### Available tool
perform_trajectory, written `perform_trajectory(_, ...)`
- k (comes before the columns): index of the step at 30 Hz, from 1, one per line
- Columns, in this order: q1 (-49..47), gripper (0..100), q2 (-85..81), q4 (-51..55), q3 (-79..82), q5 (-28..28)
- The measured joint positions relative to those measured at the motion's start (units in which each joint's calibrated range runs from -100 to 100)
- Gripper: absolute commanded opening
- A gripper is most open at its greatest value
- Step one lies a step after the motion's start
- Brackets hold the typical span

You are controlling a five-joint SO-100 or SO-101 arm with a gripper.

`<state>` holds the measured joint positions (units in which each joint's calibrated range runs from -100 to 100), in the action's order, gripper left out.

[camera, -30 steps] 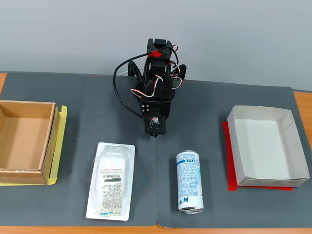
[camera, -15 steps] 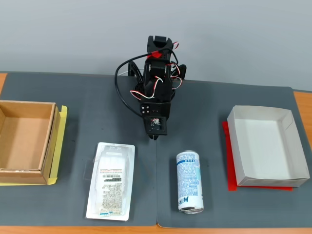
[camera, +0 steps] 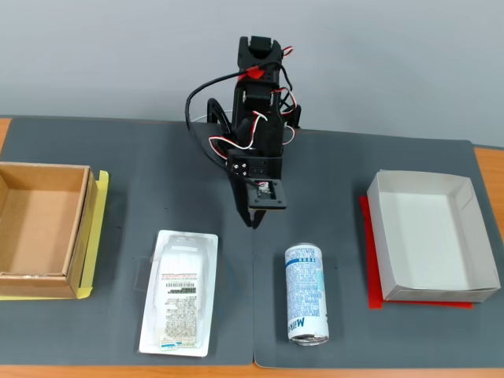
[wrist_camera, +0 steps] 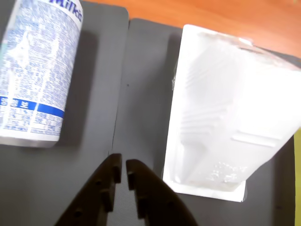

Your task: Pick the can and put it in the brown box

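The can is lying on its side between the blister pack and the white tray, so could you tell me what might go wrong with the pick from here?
The can lies on its side on the mat, so a nudge from the gripper could roll it. The jaws are nearly shut and must open before closing on it. The blister pack lies between the can and the brown box, so a low carry could clip it.
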<state>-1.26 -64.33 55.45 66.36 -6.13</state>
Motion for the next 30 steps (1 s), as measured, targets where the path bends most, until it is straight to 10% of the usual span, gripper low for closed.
perform_trajectory(30, -15.6, 2, 52.7, 0.0, -44.8, 7.5)
